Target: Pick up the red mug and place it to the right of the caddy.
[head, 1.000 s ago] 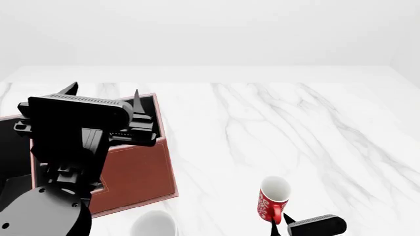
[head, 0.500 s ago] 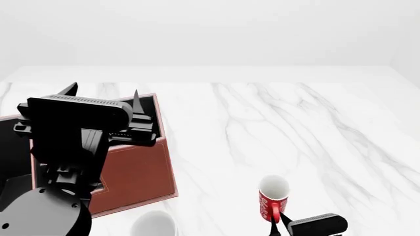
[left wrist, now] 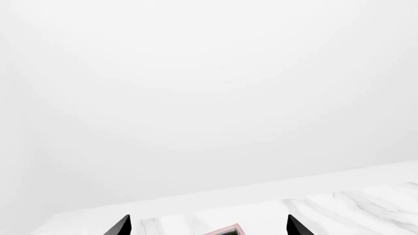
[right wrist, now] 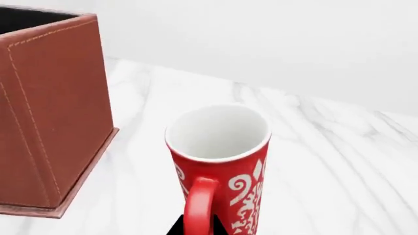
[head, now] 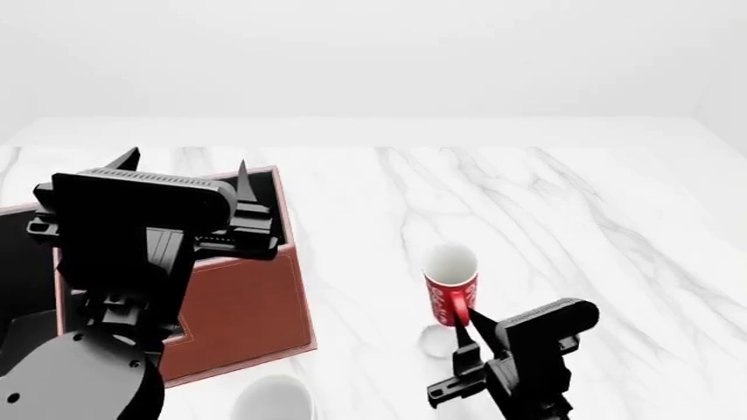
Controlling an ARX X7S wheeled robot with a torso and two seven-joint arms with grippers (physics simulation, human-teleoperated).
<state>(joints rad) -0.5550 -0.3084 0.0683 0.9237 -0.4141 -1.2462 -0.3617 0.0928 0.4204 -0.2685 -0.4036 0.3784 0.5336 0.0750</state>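
The red mug (head: pixel 450 282) is held aloft by its handle, pinched in the right gripper (head: pixel 470 325) just below it, right of the caddy (head: pixel 240 302).

your right gripper (head: pixel 471 328) is clamped tight, arm low — your left gripper (head: pixel 187 166) hangs raised, fingers apart.
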